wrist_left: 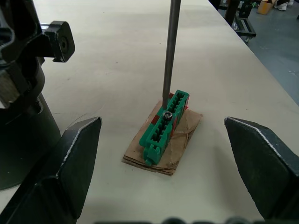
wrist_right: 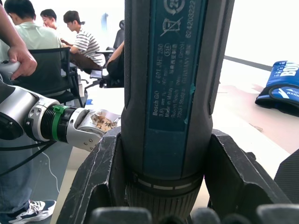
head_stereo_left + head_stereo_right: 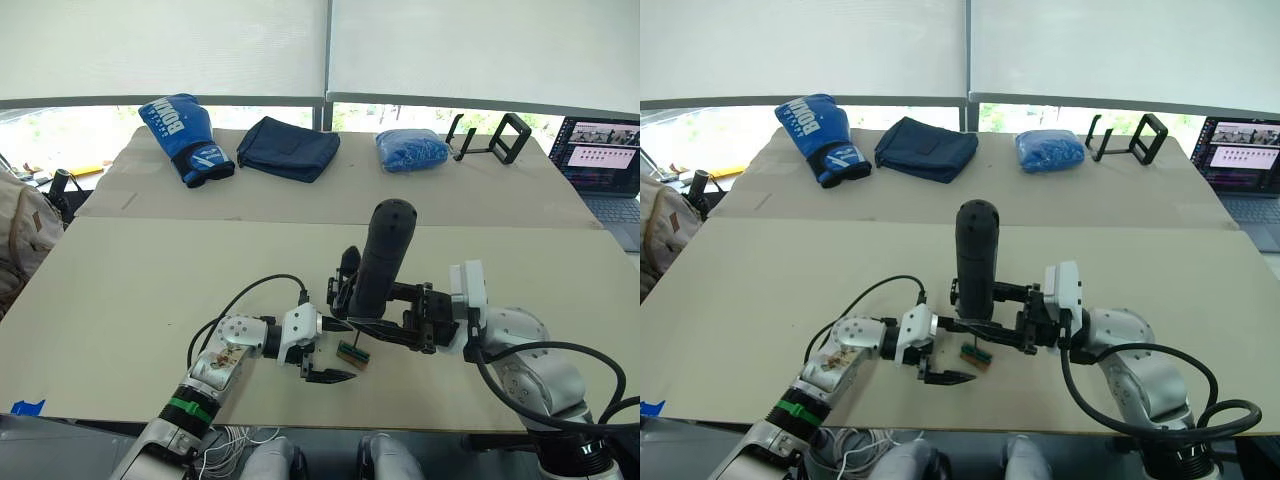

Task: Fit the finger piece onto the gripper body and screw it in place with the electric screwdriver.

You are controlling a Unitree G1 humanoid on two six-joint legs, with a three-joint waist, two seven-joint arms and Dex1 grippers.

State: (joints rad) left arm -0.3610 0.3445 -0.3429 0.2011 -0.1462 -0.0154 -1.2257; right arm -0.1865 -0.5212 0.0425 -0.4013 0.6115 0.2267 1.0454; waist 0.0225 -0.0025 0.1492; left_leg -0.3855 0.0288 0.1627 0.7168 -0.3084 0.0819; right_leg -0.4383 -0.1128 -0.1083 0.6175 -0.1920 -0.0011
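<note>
My left claw (image 3: 330, 352) lies low over the worktop (image 3: 120, 290), fingers spread wide, holding nothing. The green block (image 1: 164, 125) sits between its fingertips (image 1: 74, 154) on a brown card base, touching neither. The gripper body (image 3: 345, 283) stands on the worktop just beyond the left claw, beside the screwdriver, its pointed finger upright. My right claw (image 2: 163, 186) is clamped around the electric screwdriver (image 3: 382, 255). The tool's long axis is near vertical: rounded end up, thin metal bit (image 1: 170, 51) pointing straight down, its tip meeting a screw head on the green block. I cannot locate the finger piece.
</note>
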